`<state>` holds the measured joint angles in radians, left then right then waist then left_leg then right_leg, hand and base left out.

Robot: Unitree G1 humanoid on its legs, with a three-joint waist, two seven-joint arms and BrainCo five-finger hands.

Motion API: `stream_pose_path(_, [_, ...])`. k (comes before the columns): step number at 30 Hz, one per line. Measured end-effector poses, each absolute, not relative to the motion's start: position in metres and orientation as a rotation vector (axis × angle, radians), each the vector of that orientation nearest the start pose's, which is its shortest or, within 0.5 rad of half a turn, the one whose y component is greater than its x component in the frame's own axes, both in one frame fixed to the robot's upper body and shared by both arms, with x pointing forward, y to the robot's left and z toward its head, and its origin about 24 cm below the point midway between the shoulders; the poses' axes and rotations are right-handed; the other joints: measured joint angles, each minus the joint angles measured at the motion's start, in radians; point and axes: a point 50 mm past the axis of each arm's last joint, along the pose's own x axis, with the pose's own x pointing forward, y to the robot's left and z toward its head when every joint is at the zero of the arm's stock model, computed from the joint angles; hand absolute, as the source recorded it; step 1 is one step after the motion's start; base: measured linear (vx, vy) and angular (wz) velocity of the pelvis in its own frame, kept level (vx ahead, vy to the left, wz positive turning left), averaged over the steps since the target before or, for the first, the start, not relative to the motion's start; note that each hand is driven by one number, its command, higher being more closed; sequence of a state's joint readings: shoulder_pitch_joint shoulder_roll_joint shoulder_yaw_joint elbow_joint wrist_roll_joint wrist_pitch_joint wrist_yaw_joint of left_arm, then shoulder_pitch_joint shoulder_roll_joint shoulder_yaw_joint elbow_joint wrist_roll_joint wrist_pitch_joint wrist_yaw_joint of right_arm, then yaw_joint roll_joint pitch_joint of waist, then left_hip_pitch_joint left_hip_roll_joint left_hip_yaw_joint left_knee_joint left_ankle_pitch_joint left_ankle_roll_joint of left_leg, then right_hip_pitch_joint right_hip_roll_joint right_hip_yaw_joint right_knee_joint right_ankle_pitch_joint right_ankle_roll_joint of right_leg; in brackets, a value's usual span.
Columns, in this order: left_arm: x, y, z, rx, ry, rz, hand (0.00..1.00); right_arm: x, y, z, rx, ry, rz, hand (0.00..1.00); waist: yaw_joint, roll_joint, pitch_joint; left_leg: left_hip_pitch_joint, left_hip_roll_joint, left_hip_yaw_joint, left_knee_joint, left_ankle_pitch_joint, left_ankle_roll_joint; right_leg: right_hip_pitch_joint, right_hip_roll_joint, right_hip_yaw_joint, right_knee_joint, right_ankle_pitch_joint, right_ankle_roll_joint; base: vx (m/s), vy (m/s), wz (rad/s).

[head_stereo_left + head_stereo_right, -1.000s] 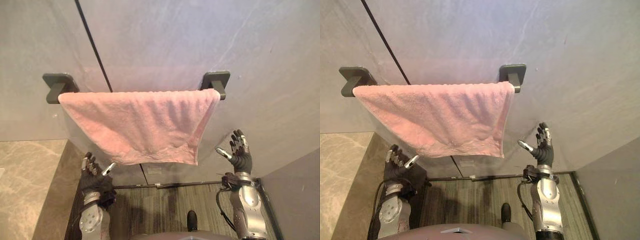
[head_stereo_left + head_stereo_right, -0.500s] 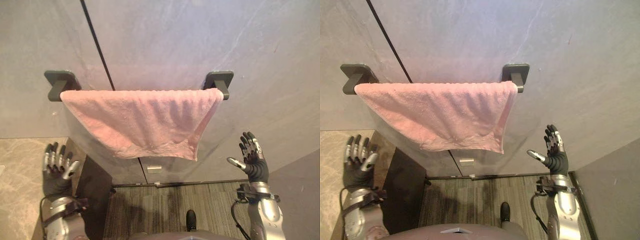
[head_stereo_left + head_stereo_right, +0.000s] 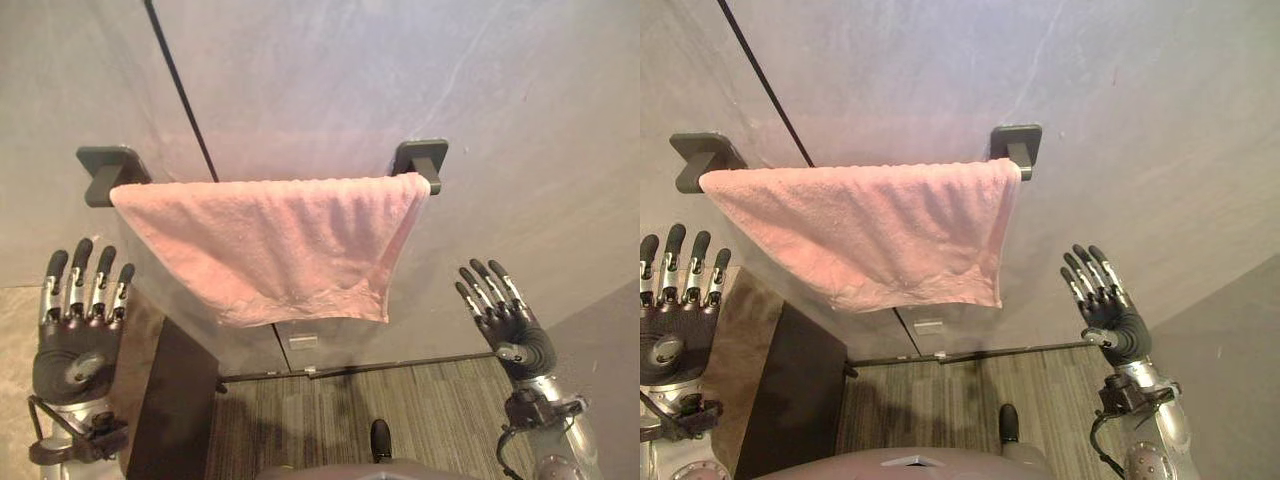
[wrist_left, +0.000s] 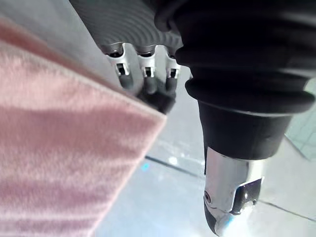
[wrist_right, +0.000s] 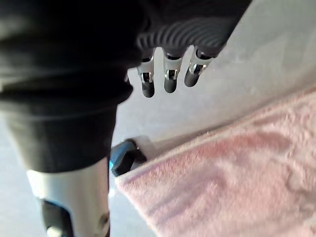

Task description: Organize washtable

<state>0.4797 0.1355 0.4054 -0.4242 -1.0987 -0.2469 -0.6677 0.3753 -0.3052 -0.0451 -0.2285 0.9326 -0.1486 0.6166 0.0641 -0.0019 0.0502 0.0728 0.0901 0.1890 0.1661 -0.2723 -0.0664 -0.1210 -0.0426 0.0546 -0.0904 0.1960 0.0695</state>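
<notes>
Nearest, we see the left hand (image 3: 75, 340) and the right hand (image 3: 505, 320) upright at either side, fingers straight and a little spread — nothing in either. Between them and farther back hangs the pink towel (image 3: 275, 240), draped between two dark brackets (image 3: 100, 165), its left edge slanting inward toward the hem; behind it, the grey wall (image 3: 330, 80).

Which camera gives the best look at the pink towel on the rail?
The left eye view: the pink towel shows whole, hanging between the two wall brackets. The right eye view shows nearly the same. The wrist views catch close patches, with a corner each.
</notes>
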Motion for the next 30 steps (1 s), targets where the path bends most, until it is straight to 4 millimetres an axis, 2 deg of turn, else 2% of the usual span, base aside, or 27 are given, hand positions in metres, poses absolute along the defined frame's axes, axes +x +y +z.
stream_pose_path(3, [0.147,0.236,0.107,-0.620,-0.626,-0.325,0.00,0.185,-0.160,0.052,0.677,-0.160,0.668,0.00,0.003,-0.003,0.000,0.006,-0.001,0.011,0.002,0.000,0.000,0.002,0.002,0.014,0.000,0.006,0.000,-0.02,-0.002,-0.10])
stream_pose_path(4, [0.149,0.231,0.107,-0.630,-0.615,-0.360,0.00,0.187,-0.152,0.052,0.686,-0.144,0.711,0.00,0.004,-0.003,0.000,0.007,-0.001,0.013,0.003,0.000,0.000,0.001,0.002,0.016,0.000,0.007,0.000,-0.03,-0.003,-0.12])
stream_pose_path(5, [0.158,0.218,0.108,-0.658,-0.595,-0.462,0.00,0.189,-0.128,0.053,0.720,-0.102,0.842,0.00,0.004,-0.003,0.001,0.007,-0.005,0.015,0.007,0.000,0.001,0.001,0.002,0.019,0.000,0.009,0.000,-0.02,-0.001,-0.07])
stream_pose_path(10, [0.172,0.194,0.102,-0.750,-0.518,-0.611,0.00,0.189,-0.091,0.052,0.777,-0.016,1.031,0.00,0.012,-0.002,0.001,0.013,-0.011,0.029,0.014,0.000,0.001,-0.001,0.003,0.042,0.000,0.017,0.001,-0.02,0.005,-0.10])
stream_pose_path(18, [0.182,0.174,0.087,-0.793,-0.378,-0.717,0.00,0.194,-0.077,0.049,0.807,0.049,1.069,0.00,0.016,-0.004,0.001,0.019,-0.016,0.046,0.012,-0.003,0.006,-0.001,0.001,0.056,0.000,0.024,0.004,-0.02,0.005,-0.07])
stream_pose_path(23, [0.187,0.163,0.090,-0.812,-0.368,-0.774,0.00,0.194,-0.067,0.049,0.782,0.086,1.130,0.00,0.022,-0.005,0.001,0.019,-0.016,0.046,0.012,-0.003,0.006,-0.001,0.001,0.055,0.000,0.024,0.004,0.00,0.000,0.00])
stream_pose_path(26, [0.197,0.154,0.090,-0.832,-0.358,-0.809,0.00,0.199,-0.059,0.042,0.755,0.148,1.157,0.00,0.028,-0.006,0.001,0.019,-0.016,0.044,0.014,-0.003,0.006,0.000,0.000,0.053,0.000,0.024,0.004,0.00,0.000,0.00])
stream_pose_path(30, [0.203,0.152,0.093,-0.829,-0.362,-0.807,0.00,0.202,-0.052,0.041,0.748,0.163,1.167,0.00,0.027,-0.007,0.000,0.018,-0.016,0.041,0.014,-0.003,0.006,0.000,0.000,0.051,0.000,0.024,0.004,0.00,0.000,0.00])
